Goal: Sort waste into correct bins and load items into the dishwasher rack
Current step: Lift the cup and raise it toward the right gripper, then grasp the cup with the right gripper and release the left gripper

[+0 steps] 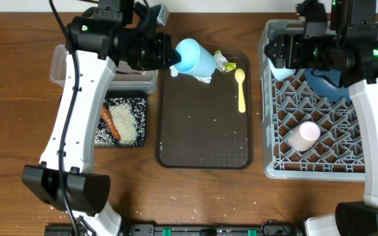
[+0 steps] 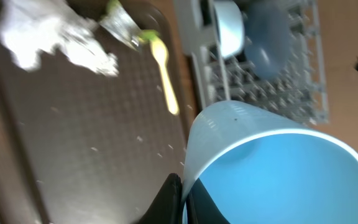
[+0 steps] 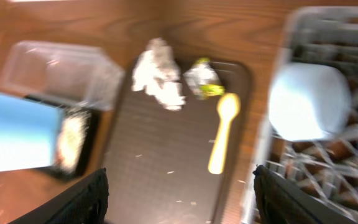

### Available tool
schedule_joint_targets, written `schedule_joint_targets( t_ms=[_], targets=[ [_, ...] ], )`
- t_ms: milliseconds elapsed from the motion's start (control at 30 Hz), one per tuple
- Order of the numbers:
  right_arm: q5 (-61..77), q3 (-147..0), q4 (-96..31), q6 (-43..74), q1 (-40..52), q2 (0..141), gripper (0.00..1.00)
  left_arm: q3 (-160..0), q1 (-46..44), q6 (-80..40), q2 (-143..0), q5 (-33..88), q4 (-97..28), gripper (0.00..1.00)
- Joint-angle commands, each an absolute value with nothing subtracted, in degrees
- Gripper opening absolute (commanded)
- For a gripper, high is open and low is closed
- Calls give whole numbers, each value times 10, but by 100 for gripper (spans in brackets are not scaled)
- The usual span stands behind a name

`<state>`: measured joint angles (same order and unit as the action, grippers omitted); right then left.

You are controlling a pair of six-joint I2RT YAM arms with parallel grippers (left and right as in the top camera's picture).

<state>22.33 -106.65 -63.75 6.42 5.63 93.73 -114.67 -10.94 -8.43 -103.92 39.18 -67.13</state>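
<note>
My left gripper (image 1: 170, 56) (image 2: 183, 198) is shut on the rim of the light-blue cup (image 1: 195, 58) (image 2: 272, 168) and holds it tilted above the brown tray's far left corner. The cup also shows in the right wrist view (image 3: 17, 134). The white napkin (image 1: 206, 78) (image 3: 157, 74), yellow-green wrapper (image 1: 225, 62) (image 3: 204, 81) and yellow spoon (image 1: 241, 88) (image 3: 222, 130) lie on the brown tray. The carrot (image 1: 110, 121) and rice lie in the black tray (image 1: 143, 105). My right gripper (image 1: 277, 52) (image 3: 179, 205) is open and empty over the grey rack (image 1: 268, 131), which holds the white bowl (image 1: 281, 69) (image 3: 309, 102), blue plate (image 1: 327, 82) and pink cup (image 1: 304, 136).
The brown serving tray (image 1: 202, 131) lies in the middle with scattered rice grains. The clear tub (image 1: 61, 62) (image 3: 61, 71) stands behind the black tray at the left. A few grains lie on the wooden table near the front.
</note>
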Motion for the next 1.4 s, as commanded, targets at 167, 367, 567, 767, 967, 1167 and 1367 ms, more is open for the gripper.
schedule_joint_targets(
  t_ms=[167,367,567,767,967,1167,1367],
  targets=[
    [521,-1052,-626,-89,61,938,81,-1145,-102,3,-1048,571,-704,6],
    [725,-997,-585,-153,27,938,81,-1112,-88,66,-1048,722,-704,6],
    [893,-906,-566,-245,-22,938,83,-1065,-74,86,-1048,828,-689,6],
    [893,-859,-564,-282,-22,938,85,-1041,-83,86,-1048,859,-678,6],
    [893,-860,-541,-286,-16,934,88,-1039,-91,85,-1048,831,-674,6],
    [892,-860,-508,-283,1,933,91,-1032,-105,67,-1049,828,-642,6],
    [866,-861,-413,-180,13,932,96,-1032,-128,-54,-1050,733,-561,6]
  ],
)
